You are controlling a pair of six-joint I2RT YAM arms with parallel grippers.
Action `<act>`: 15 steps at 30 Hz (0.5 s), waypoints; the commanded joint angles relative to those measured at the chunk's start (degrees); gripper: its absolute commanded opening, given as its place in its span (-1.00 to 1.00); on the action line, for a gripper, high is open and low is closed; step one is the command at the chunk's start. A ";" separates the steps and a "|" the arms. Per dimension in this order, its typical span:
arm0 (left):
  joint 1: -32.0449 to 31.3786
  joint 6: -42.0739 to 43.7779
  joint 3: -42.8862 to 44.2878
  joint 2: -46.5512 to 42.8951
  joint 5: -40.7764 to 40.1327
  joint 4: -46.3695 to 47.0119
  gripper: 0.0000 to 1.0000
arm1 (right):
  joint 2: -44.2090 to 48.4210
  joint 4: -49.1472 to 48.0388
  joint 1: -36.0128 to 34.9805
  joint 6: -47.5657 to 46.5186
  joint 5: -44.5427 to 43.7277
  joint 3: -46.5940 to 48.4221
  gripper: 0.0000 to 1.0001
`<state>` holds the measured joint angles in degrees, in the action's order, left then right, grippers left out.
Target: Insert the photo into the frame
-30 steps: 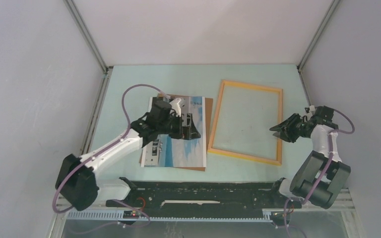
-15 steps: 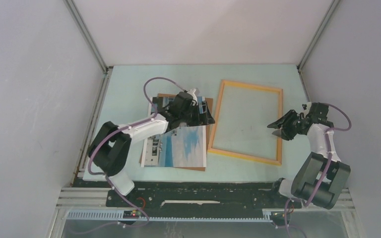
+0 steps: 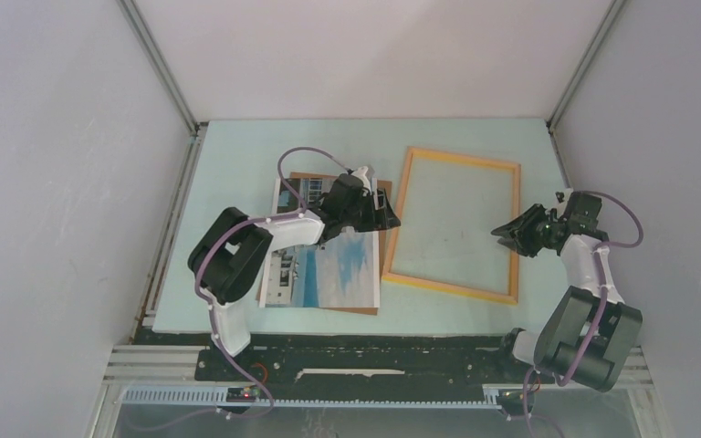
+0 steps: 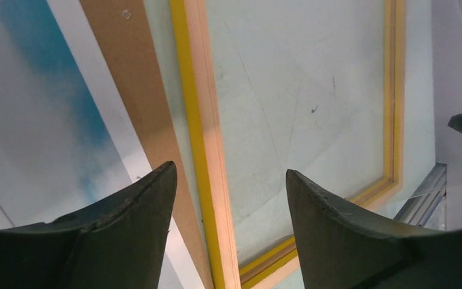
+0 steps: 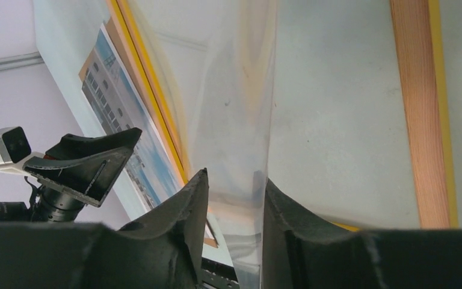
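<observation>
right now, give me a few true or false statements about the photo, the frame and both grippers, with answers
1. The photo lies on the brown backing board. True.
2. The photo sits inside the yellow-orange frame. False: it lies outside the frame, to its left.
3. The left gripper has its jaws apart with nothing between them. True.
4. The right gripper is over the photo. False: it is over the frame's right side.

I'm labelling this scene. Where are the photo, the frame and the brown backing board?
photo (image 3: 342, 274): top external view, on its blue sky area.
frame (image 3: 464, 159): top external view, on its far rail.
backing board (image 4: 132, 72): left wrist view, on the bare brown strip.
</observation>
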<state>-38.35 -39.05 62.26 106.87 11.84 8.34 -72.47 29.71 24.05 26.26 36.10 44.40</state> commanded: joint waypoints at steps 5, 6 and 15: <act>0.58 1.51 0.90 2.50 2.58 8.16 0.20 | 1.98 -2.16 0.86 -0.95 4.81 0.33 -0.31; 0.59 1.37 0.59 2.76 2.55 8.75 0.16 | 2.24 -2.42 0.72 -0.78 5.24 0.33 -0.33; 0.62 1.83 -3.00 2.05 1.62 13.17 -0.06 | 3.82 -5.33 0.91 -0.86 8.13 -1.51 -0.62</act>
<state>-38.06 -38.70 61.91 110.28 13.89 16.36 -70.98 27.92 24.84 25.96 40.97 44.01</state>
